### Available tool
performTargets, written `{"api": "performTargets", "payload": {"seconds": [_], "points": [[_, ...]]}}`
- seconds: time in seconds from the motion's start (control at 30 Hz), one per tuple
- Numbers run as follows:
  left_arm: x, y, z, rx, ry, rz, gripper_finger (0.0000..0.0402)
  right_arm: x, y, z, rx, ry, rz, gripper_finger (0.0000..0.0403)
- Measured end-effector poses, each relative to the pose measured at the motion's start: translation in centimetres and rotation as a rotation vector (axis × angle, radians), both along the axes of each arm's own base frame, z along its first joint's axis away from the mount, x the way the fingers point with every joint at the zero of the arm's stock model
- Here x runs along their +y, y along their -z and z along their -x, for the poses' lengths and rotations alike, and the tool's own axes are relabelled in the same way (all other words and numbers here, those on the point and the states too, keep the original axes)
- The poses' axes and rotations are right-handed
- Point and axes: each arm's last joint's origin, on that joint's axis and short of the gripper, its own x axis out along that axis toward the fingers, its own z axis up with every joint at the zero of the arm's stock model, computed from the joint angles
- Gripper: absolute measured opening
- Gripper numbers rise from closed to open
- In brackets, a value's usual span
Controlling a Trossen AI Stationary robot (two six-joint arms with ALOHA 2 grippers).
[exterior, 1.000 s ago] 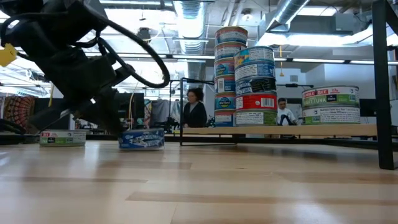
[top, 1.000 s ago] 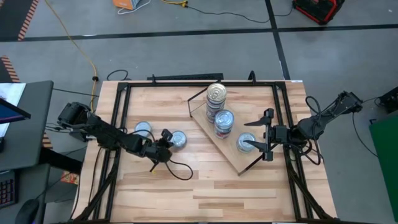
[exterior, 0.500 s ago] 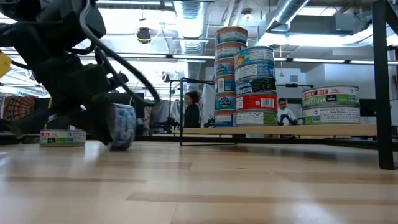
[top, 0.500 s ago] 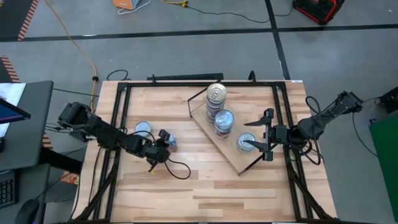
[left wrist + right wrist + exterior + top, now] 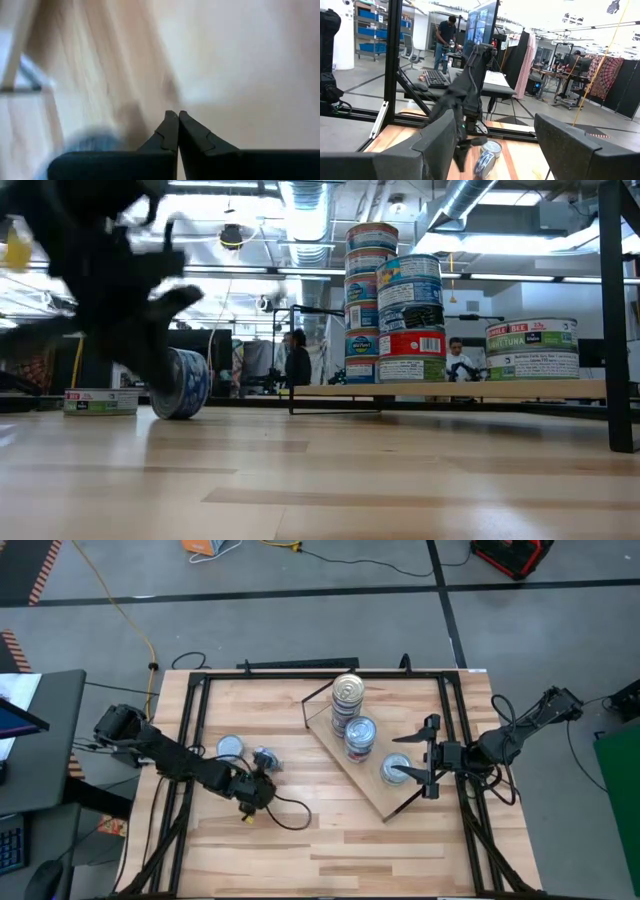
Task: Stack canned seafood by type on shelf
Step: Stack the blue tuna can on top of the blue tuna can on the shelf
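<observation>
A blue-labelled tin (image 5: 265, 757) (image 5: 183, 383) stands on its rim on the tabletop, beside a flat tin (image 5: 230, 747) (image 5: 100, 401) lying on its base. My left gripper (image 5: 258, 786) (image 5: 177, 116) is shut, just on the near side of the upright tin. The shelf (image 5: 378, 796) (image 5: 450, 388) carries a tall stack (image 5: 347, 690), a middle stack (image 5: 360, 735) and a low stack (image 5: 393, 769). My right gripper (image 5: 400, 758) (image 5: 495, 120) is open well above the height of the low stack. My left gripper is shut close beside the upright blue tin's rim (image 5: 264, 765). The blurred arm stands in front of that spot in the low view, so I cannot tell whether the fingers touch the tin.
A dark metal frame (image 5: 195, 730) runs around the tabletop's left, far and right sides. A loose black cable (image 5: 285, 818) lies on the wood near my left gripper. Bare planks stretch along the near edge (image 5: 330, 860). People stand in the room beyond.
The blue tin that lay flat beside my left gripper has tipped up onto its rim and rolled a little toward the table's left, nearer the flat tin. My left gripper has drawn back toward the near edge.
</observation>
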Motion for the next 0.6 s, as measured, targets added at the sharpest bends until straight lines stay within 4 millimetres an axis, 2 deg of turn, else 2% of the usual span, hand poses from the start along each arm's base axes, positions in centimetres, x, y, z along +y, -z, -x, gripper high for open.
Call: {"api": "performTargets", "payload": {"seconds": [0.13, 0.23, 0.4, 0.53, 0.6], "points": [[-1.2, -3.7, -1.8, -0.055, -0.016, 0.066, 0.0003, 0.0, 0.0, 0.0, -0.003, 0.0, -0.001, 0.0295], [-0.6, -5.8, -2.6, -0.047, -0.041, 0.045, 0.0031, 0.0, -0.1, 0.0, -0.012, 0.0, -0.007, 0.0295], [1.4, -7.1, -3.2, 0.029, -0.038, -0.001, 0.0136, 0.2, 0.1, -0.3, -0.004, -0.001, -0.009, 0.0295], [3.5, -7.0, -3.2, 0.1, -0.04, -0.06, 0.0233, 0.3, 0.2, -0.6, -0.001, 0.004, 0.008, 0.0295], [4.7, -6.9, -3.1, 0.153, -0.04, -0.089, 0.0268, 0.2, 0.3, -0.8, 0.003, 0.013, 0.017, 0.0295]]}}
